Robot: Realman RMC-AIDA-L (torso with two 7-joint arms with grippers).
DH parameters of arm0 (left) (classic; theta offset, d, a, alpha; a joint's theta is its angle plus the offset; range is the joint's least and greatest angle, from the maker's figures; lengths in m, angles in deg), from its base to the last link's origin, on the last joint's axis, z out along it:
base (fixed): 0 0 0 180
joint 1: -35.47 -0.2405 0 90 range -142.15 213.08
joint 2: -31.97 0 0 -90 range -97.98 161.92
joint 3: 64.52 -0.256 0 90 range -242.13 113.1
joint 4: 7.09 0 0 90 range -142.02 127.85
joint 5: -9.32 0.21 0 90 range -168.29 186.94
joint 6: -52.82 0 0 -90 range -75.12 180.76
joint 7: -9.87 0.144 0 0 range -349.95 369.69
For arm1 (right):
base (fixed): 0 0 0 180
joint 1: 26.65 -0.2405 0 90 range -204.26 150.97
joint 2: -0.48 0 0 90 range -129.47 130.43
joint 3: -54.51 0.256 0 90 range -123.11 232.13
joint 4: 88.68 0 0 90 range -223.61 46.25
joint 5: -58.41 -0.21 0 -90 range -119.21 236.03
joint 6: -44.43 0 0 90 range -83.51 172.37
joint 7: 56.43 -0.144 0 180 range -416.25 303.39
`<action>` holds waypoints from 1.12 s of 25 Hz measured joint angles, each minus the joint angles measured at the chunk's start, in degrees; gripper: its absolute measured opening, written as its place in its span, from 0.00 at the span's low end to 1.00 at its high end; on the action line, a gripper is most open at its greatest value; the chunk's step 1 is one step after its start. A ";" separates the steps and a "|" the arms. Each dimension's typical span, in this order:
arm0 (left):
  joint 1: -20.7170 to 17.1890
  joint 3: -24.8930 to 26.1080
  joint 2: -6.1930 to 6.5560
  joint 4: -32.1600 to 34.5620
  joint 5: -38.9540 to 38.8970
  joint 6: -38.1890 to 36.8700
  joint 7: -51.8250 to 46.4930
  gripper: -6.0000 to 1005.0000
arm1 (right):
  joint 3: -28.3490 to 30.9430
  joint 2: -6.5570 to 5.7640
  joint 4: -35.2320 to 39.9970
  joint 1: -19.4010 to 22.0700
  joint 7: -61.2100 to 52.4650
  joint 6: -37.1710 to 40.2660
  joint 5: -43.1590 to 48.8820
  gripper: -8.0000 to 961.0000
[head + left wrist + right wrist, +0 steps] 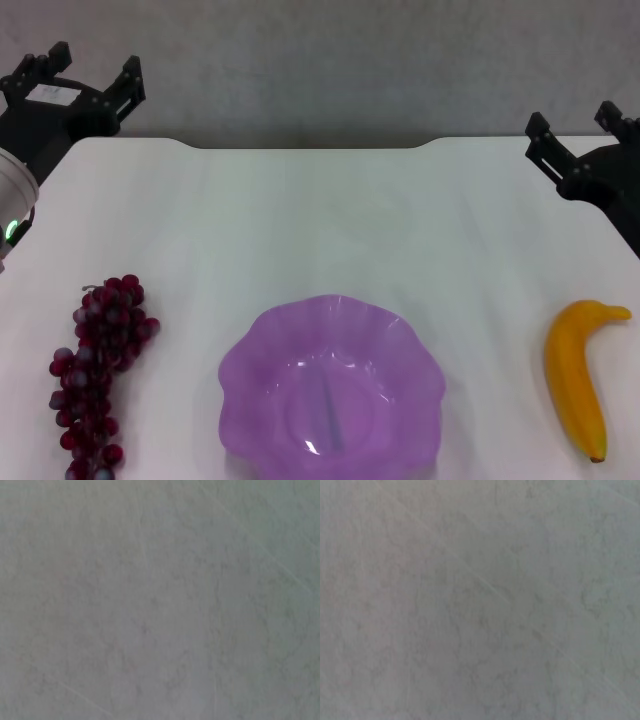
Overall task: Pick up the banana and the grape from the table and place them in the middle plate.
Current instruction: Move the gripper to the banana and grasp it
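The middle plate is closest to my head camera. It is purple and see-through, with a wavy rim, and it sits flat on the table. I count one plate, one banana and one bunch of grapes.

The grape bunch lies on my left side, beside the plate but not touching it. It is long. One end points away from me and the other end points back at me and runs off the near edge of the head view. It lies well in front of my left gripper, closer to my body.

The banana lies on my right side, also beside the plate and apart from it. Its long side runs away from me and toward me too. The stem end is far from me and bends toward my right. The dark tip points back at me. It lies below my right gripper, closer to my body.

My two grippers hang at the far corners of the table, one on each side. Both have their fingers spread apart and hold nothing. They are well apart from the fruit.

My two wrist cameras show only a plain grey surface.
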 joint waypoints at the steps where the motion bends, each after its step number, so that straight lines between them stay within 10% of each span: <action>1: 0.00 -0.02 0.00 0.00 0.00 0.00 0.00 0.79 | 0.02 0.00 0.00 -0.01 0.00 0.00 -0.01 0.90; 21: -1.03 -0.34 0.04 -8.62 -0.13 13.24 4.34 0.73 | 0.04 0.00 0.75 0.94 0.00 -0.62 0.19 0.90; 28: -1.69 0.95 -0.03 -10.74 -0.19 17.22 5.87 0.67 | 1.00 -0.03 9.36 2.40 0.96 -18.17 0.59 0.90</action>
